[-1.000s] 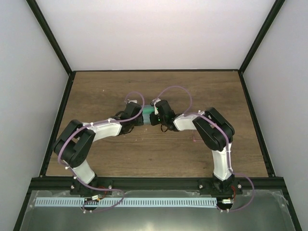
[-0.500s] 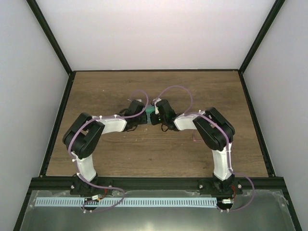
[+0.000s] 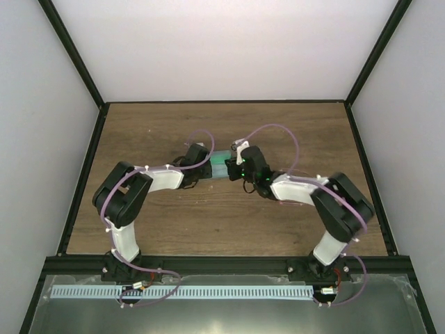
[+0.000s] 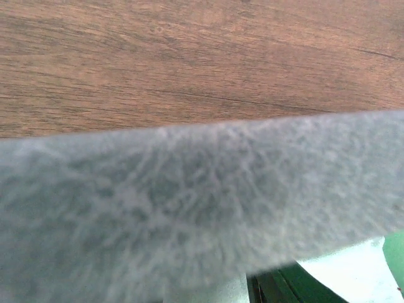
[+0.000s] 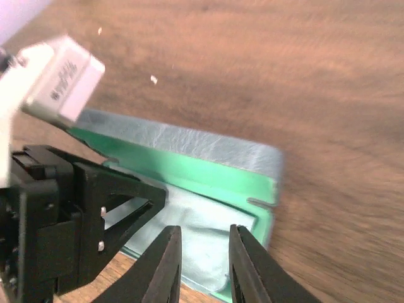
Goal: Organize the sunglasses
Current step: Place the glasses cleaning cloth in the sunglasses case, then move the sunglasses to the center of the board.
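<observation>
- The left arm (image 3: pixel 156 182) reaches from its base toward the middle of the wooden table (image 3: pixel 139 132). The left gripper (image 3: pixel 206 167) sits at the left end of the sunglasses case (image 3: pixel 221 164).
- I cannot tell whether its jaws are spread or clamped. In the left wrist view a blurred grey felt surface (image 4: pixel 189 202) lies right across the lens and hides the fingers.
- The case lies near the table's centre, between the two grippers, and it is open. Its outside is grey felt. Inside, bright green walls (image 5: pixel 208 172) frame a pale, whitish lining (image 5: pixel 202 218), and the visible corner is rounded.
- The right gripper (image 5: pixel 202 230) hovers over the near edge of the lining at the case's right side. Its jaws are a narrow gap apart with nothing pinched between them.
- The right arm (image 3: pixel 306 191) bends in low from the right.
</observation>
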`<state>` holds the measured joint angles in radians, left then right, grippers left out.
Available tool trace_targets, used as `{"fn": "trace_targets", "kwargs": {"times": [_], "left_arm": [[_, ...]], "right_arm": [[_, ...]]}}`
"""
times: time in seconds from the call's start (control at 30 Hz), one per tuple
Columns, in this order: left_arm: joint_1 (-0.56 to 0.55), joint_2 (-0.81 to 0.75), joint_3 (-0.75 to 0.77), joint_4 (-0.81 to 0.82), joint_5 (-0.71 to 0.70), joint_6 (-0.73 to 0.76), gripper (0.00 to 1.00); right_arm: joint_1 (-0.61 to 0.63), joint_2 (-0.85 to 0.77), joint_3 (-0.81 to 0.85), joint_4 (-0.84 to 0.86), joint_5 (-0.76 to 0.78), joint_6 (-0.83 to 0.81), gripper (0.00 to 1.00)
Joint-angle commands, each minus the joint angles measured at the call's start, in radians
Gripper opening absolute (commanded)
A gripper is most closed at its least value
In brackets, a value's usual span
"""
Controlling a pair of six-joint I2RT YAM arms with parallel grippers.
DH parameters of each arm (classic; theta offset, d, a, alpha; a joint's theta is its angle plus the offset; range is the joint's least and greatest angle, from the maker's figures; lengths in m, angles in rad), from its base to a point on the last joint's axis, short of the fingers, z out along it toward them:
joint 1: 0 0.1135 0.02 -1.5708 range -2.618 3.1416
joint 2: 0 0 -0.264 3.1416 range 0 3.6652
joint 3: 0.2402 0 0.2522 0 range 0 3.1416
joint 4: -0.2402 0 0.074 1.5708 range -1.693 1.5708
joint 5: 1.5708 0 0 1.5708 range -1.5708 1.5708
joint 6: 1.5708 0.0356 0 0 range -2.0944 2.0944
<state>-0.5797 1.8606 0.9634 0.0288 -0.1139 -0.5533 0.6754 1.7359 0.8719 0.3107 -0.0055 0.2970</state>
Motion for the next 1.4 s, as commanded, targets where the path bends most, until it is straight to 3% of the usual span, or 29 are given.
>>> {"fn": "trace_targets", "kwargs": {"times": [0.0,0.13,0.27,0.67,0.83,1.03,1.27,1.37], "left_arm": [[-0.02,-0.077,0.002,-0.01,-0.036,-0.005,0.38],[-0.099,-0.175,-0.002,-0.023,-0.12,-0.007,0.4],[-0.215,-0.275,-0.071,0.026,-0.224,-0.027,0.4],[-0.291,-0.404,-0.262,0.145,-0.167,-0.089,0.44],[-0.322,-0.382,-0.236,0.194,-0.093,-0.062,0.73],[-0.344,-0.362,-0.198,0.196,-0.087,-0.037,0.77],[-0.343,-0.312,-0.186,0.216,-0.074,-0.043,0.77],[-0.344,-0.291,-0.191,0.227,-0.061,-0.053,0.77]], "right_arm": [[-0.008,-0.164,-0.086,0.053,0.17,0.02,0.3],[-0.008,-0.226,-0.139,-0.047,0.323,0.043,0.47],[-0.02,-0.28,-0.174,-0.223,0.463,0.113,0.56],[-0.029,-0.573,-0.3,-0.468,0.567,0.266,0.61],[-0.151,-0.561,-0.267,-0.498,0.398,0.211,0.66],[-0.229,-0.47,-0.208,-0.512,0.376,0.17,0.55],[-0.234,-0.392,-0.188,-0.485,0.343,0.144,0.36],[-0.235,-0.366,-0.196,-0.478,0.352,0.146,0.33]]}}
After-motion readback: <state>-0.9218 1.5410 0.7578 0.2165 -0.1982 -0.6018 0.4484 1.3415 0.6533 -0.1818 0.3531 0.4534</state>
